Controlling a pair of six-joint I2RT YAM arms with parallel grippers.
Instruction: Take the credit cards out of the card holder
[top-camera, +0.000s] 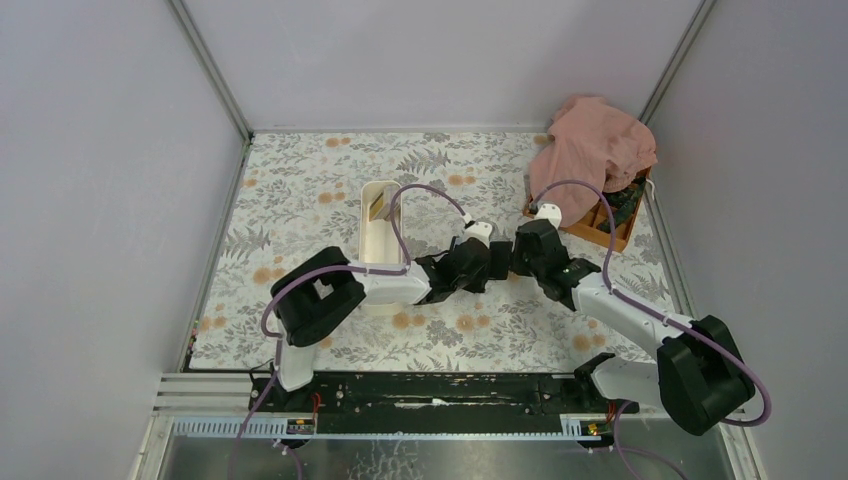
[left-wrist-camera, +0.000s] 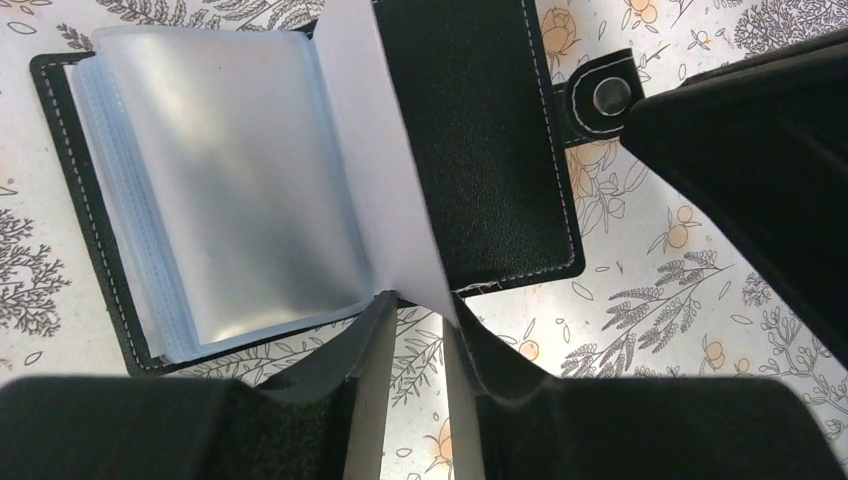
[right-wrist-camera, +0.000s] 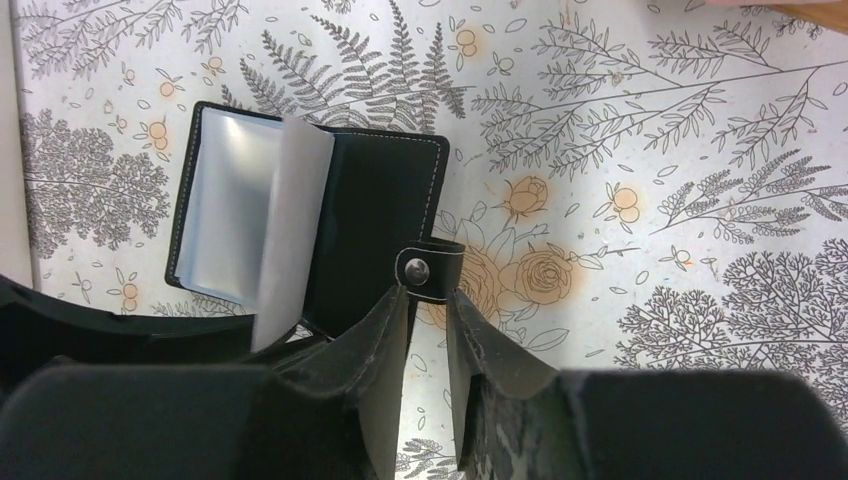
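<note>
**Fingertips (right-wrist-camera: 385, 340) of both grippers meet at an open card holder (right-wrist-camera: 370, 220)**

Fingers of the left gripper (left-wrist-camera: 425, 310) stand a little apart, with patterned cloth showing through the slit between them. A pale stiff leaf (left-wrist-camera: 388, 180) rises from the holder's spine, and its free edge lies right at those tips. I cannot tell whether they pinch it, nor whether it is a sleeve or a card. The right gripper (right-wrist-camera: 428, 300) has its fingers parted too and holds nothing. The holder's snap tab (right-wrist-camera: 430, 268) is bent back on itself just at their tips.

The card holder lies open and flat on the floral tablecloth (right-wrist-camera: 650, 150), near the middle of the table, between the two grippers. One half carries a stack of clear frosted sleeves (left-wrist-camera: 230, 180). The other half is plain black with pale stitching, and the tab sticks out from its outer edge. Seen from above, the holder is only partly hidden under the two wrists, which meet head to head.

Just left of them a long white tray (top-camera: 372, 250) runs away from the arms, with something yellowish at its far end. In the far right corner an orange box (top-camera: 603, 232) sits half under a crumpled pink cloth (top-camera: 598, 145).
</note>
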